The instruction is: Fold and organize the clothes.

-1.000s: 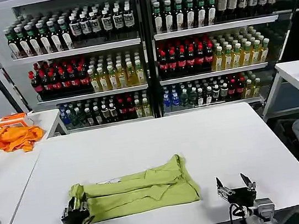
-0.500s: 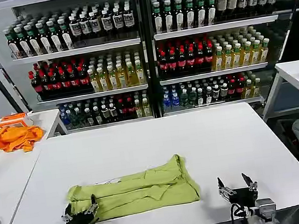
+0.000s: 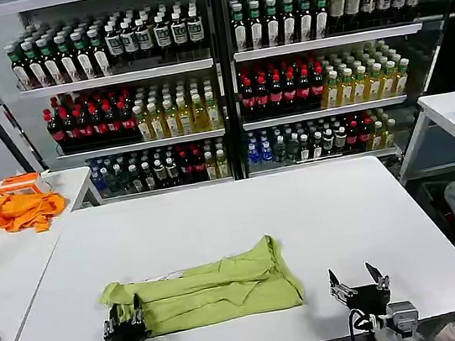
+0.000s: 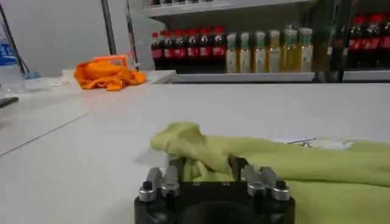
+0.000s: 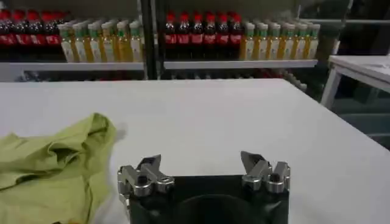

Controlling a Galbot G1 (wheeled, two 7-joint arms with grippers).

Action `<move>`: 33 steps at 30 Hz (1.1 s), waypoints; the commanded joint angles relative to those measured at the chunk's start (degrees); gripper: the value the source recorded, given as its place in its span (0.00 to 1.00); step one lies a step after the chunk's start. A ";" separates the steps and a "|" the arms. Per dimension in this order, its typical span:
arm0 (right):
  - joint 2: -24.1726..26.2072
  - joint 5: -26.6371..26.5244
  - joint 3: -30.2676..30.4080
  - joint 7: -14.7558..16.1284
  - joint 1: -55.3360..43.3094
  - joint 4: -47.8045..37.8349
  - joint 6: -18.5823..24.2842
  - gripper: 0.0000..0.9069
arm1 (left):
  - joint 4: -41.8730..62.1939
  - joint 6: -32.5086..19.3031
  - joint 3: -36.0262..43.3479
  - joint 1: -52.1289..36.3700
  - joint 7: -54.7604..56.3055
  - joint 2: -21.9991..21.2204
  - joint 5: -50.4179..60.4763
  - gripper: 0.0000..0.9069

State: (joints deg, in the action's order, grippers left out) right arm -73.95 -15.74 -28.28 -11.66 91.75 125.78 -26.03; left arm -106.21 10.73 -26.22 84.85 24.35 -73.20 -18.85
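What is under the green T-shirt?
The white table shows all around the yellow-green T-shirt. A bit of white peeks out at its far edge; whatever lies under the folded fabric is hidden.

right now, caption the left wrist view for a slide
Left end effector closing on crumpled light yellow-green fabric T-shirt.

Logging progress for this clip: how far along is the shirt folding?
Done: the T-shirt lies folded lengthwise into a long band on the table. In hand: the left gripper sits at its left end, fingers around the fabric. Left: the crosswise folds. The right gripper waits open, beside the shirt.
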 commanded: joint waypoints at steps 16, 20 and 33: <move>0.21 -0.02 -0.73 -0.04 0.40 0.81 -0.02 1.00 | -3.08 -1.46 -10.07 0.54 -1.50 5.77 -6.10 0.02; 0.18 -0.11 -0.55 -0.02 0.07 0.60 0.04 1.00 | -3.97 -0.32 -15.90 0.87 -2.03 10.22 -8.29 0.02; 0.88 -0.19 -1.02 0.04 0.20 0.04 0.32 1.00 | -16.34 4.10 -8.28 1.14 -3.09 8.87 -30.13 0.02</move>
State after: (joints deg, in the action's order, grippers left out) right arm -73.32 -15.87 -28.92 -11.64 91.86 125.90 -25.78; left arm -113.49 12.47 -39.28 86.26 21.58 -64.04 -33.64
